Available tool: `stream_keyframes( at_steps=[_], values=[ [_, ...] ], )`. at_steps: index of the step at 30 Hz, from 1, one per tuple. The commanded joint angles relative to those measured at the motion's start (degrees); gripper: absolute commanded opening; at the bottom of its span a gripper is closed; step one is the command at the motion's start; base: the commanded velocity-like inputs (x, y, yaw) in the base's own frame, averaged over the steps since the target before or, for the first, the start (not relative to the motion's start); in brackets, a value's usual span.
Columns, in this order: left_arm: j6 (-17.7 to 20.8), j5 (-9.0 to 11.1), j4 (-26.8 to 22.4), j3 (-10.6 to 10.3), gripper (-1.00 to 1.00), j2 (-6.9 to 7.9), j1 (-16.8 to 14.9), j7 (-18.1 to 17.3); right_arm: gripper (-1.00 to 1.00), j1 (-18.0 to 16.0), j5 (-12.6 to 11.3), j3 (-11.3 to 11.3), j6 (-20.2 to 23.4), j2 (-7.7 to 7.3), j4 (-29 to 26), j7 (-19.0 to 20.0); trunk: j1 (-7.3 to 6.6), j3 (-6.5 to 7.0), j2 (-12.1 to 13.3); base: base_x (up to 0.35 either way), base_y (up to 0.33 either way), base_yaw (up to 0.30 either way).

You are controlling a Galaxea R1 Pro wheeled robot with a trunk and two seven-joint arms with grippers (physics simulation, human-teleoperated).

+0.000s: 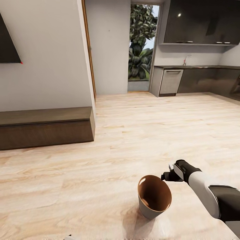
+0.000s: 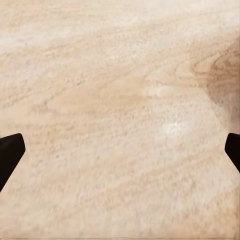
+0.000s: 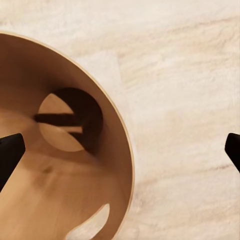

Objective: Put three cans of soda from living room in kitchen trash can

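Black fingertips of the right gripper sit wide apart at the two sides of the right wrist view, with nothing between them; we log it as fully spread and empty. In the head view it hangs just above and beside the rim of the bin, on the bin's right.

The bin stands on the pale wood floor, tilted in the head view, its coppery inside open towards us. The right wrist view looks down into it: brown wall, round base, one handle cut-out near the rim. We see no can inside and no can on the floor around it.

The left gripper is likewise spread wide and empty, over bare floor.

Further out: a low wooden bench along the left wall, a dark TV edge above it, a glass door with plants behind, and the kitchen units with the steel dishwasher far ahead.

Risks, as we judge them:
- The gripper is close to the rim; a sideways arm or base move could knock the light bin over or shove it.
- The bin is well short of the kitchen units.
- No cans in sight; we cannot tell how many are done.
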Motion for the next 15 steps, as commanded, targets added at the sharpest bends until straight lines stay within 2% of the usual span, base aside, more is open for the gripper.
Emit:
stream_keyframes(
  at_steps=[1, 10, 15],
  values=[
    [0.00, 0.00, 0.00, -0.01, 1.00, -0.01, 0.00, 0.02, 1.00, 0.00, 0.00, 0.00, 0.00, 0.01, 0.00, 0.00, 0.02, -0.23, -0.02, 0.000, 0.000, 0.000],
    [0.00, 0.00, 0.03, -0.03, 1.00, 0.00, 0.00, 0.00, 1.00, 0.03, 0.00, 0.01, -0.01, 0.02, 0.08, 0.00, 0.25, -2.22, -0.14, 0.000, 0.000, 0.000],
    [-0.05, 0.08, 0.01, -0.07, 1.00, 0.04, 0.00, 0.00, 1.00, 0.01, -0.07, 0.01, -0.06, 0.10, 0.09, 0.00, 0.25, -2.22, -0.14, 0.000, 0.000, 0.000]
  ],
)
